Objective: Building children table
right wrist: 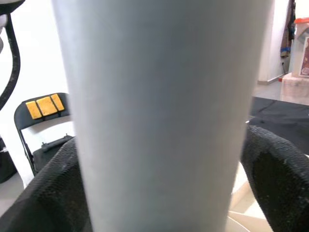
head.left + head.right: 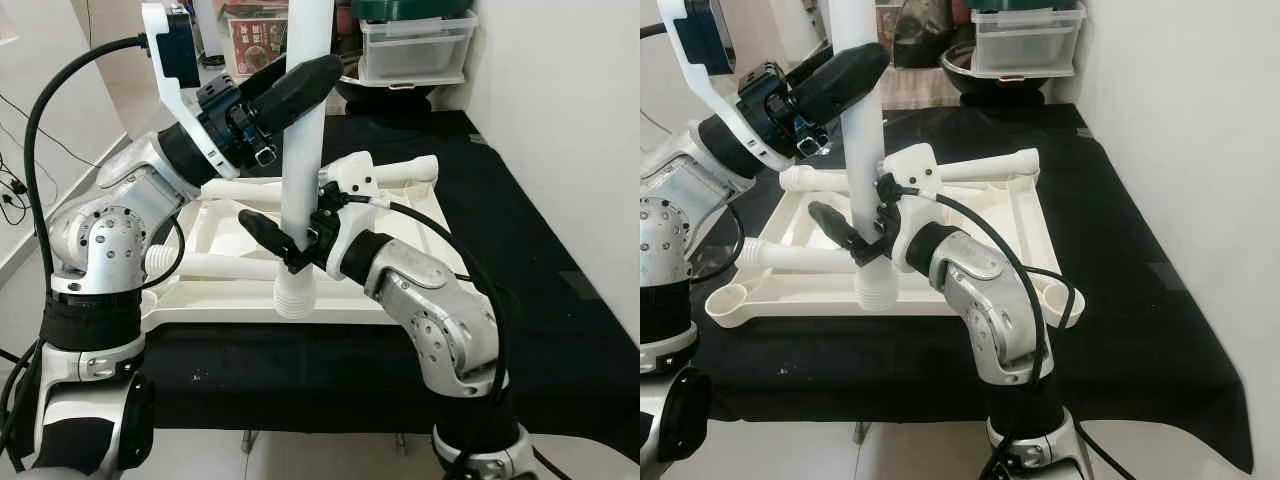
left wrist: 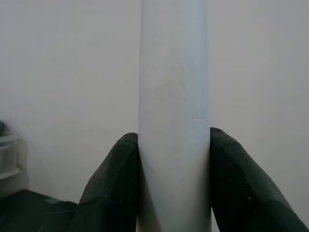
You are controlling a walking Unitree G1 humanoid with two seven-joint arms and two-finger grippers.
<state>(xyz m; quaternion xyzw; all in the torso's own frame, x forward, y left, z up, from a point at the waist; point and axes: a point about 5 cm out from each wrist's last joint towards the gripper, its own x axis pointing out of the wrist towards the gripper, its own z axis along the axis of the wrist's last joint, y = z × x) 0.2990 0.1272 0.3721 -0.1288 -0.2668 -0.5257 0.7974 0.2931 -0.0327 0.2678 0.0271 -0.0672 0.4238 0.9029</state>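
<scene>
Both grippers are clamped on one upright white table leg (image 2: 303, 150): the left gripper (image 2: 300, 85) grips it high up, its black fingers (image 3: 113, 193) pressed against either side of the tube, and the right gripper (image 2: 285, 240) holds it lower down, just above the leg's ribbed threaded end (image 2: 294, 295). That threaded end, directly below the right gripper, hangs in the air well above the upturned white tabletop (image 2: 420, 215), which lies on a black-covered table (image 2: 540, 260). Beyond the right gripper another white leg (image 2: 400, 172) lies across the tabletop's far edge, and to the left of that gripper a further leg (image 2: 215, 266) lies inside the tabletop. The build looks early: no leg appears to stand fixed on its own, this one is still to be set and probably needs screwing in, and the loose legs remain to be fitted.
</scene>
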